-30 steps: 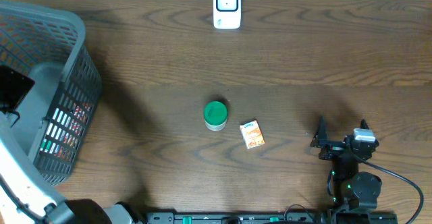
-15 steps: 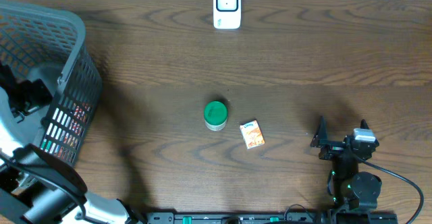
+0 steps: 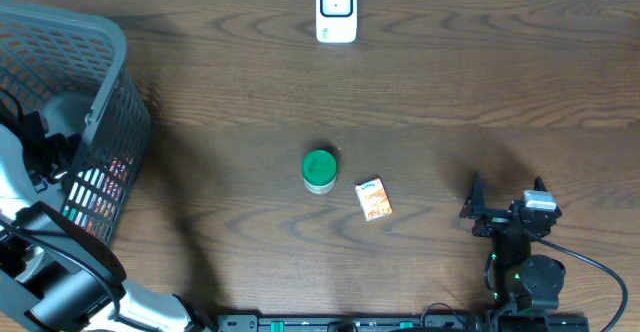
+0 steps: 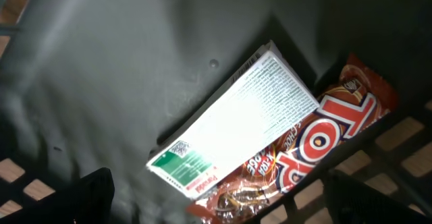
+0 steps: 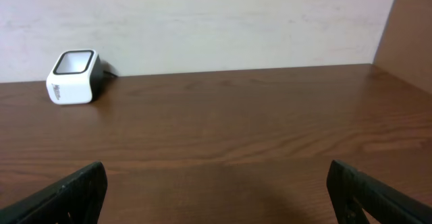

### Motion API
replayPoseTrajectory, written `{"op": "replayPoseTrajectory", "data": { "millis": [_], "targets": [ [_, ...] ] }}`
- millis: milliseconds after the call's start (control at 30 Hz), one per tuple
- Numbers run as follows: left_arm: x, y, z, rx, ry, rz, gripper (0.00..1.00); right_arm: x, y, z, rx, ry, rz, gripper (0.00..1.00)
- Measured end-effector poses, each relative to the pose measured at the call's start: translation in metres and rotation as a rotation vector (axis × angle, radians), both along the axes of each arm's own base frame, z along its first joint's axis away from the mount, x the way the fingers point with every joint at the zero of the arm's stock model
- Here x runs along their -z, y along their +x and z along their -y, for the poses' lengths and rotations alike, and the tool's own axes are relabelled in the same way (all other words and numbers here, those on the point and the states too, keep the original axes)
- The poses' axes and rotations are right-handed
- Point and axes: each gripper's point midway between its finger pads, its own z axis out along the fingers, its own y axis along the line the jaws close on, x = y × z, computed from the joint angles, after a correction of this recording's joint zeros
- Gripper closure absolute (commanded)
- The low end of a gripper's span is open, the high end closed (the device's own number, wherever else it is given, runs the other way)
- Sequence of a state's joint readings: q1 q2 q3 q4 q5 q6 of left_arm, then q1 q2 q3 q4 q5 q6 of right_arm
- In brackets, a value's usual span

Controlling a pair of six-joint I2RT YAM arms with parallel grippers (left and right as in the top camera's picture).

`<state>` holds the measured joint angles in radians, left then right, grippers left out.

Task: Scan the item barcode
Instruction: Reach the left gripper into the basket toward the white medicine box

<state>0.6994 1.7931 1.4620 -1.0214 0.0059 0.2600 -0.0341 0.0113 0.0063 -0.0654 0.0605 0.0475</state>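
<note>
The left tool [image 4: 223, 204] hangs inside the grey basket [image 3: 108, 92] at the desk's [image 3: 480, 92] left edge, its jaws spread wide and holding nothing. Just below it, on the basket floor, a white carton [image 4: 236, 123] with fine print and a green label lies tilted, partly overlapping a red snack packet [image 4: 324, 143] against the mesh wall. Out on the desk, a green-lidded tub [image 3: 319, 170] and a small orange box [image 3: 374, 199] sit near each other at the centre. The white scanner [image 3: 336, 10] stands at the far edge. The right tool [image 3: 507, 204] is held above the desk at the near right, jaws fully apart and empty, facing the scanner.
</note>
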Motion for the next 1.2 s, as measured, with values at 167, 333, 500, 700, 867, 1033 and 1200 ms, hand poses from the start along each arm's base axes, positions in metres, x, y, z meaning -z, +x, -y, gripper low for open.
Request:
{"op": "replayPoseTrajectory", "data": {
  "millis": [167,333,500,700,867,1033,1200],
  "targets": [
    [0.014,-0.003,0.003,0.003,-0.007,-0.009,0.02,0.000,0.000,0.000,0.000,0.000,0.000,0.01],
    [0.034,-0.011,0.009,0.003,-0.023,-0.028,0.02,0.000,0.000,0.000,0.000,0.000,0.000,0.01],
    [0.047,-0.015,0.013,0.003,-0.029,-0.035,0.02,0.000,0.000,0.000,0.000,0.000,0.000,0.01],
    [0.050,-0.015,0.012,0.002,-0.025,-0.031,0.02,0.000,0.000,0.000,0.000,0.000,0.000,0.01],
    [0.050,-0.015,0.012,0.002,-0.024,-0.031,0.02,0.000,0.000,0.000,0.000,0.000,0.000,0.01],
    [0.050,-0.016,0.009,-0.020,-0.008,-0.034,0.17,0.000,0.000,0.000,0.000,0.000,0.000,0.01],
    [0.049,-0.016,0.004,-0.052,0.017,-0.037,0.18,0.000,0.000,0.000,0.000,0.000,0.000,0.01]
  ]
}}
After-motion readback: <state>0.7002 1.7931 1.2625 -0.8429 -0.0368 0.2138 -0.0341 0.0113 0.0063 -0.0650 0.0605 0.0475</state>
